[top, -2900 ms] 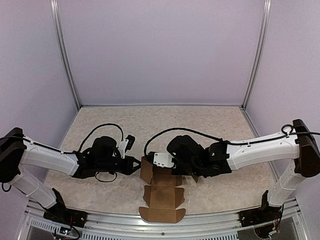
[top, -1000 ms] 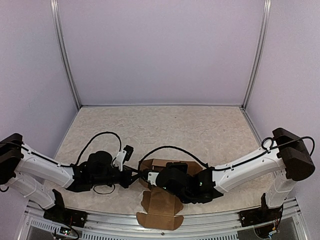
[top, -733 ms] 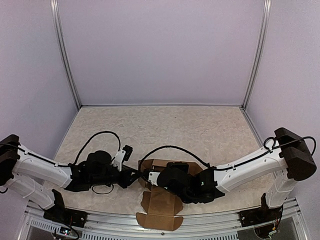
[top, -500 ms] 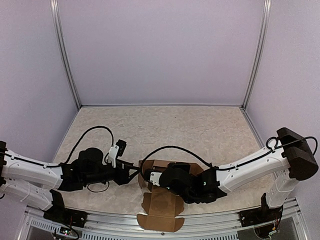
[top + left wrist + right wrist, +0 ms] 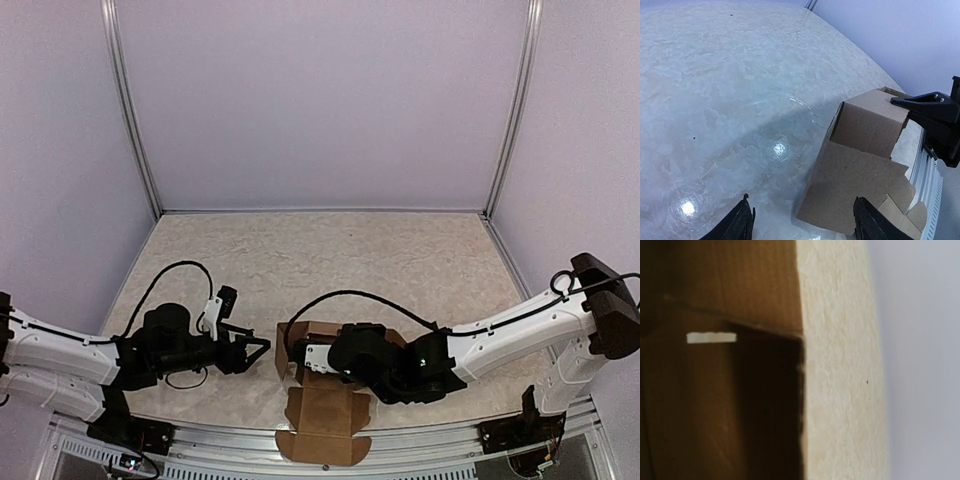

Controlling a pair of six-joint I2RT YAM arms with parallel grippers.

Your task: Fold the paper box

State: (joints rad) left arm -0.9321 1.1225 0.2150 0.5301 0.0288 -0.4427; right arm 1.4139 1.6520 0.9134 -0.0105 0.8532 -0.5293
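Left gripper (image 5: 260, 352): spread, empty, just beside paper box (image 5: 325, 405). Right gripper (image 5: 900, 102): pressed together, against the raised top edge.

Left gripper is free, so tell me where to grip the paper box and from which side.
Probably the raised left wall of the paper box, by its top edge, from the left: it faces the open left gripper, and the right arm covers the far side.

1. The left arm (image 5: 70, 355) is lying low, and the left tool (image 5: 255, 350) is pointing right, its fingers (image 5: 742, 222) standing apart.
2. The right arm (image 5: 500, 335) is reaching leftward, and the right tool (image 5: 345, 362) is angling down, clamped shut.
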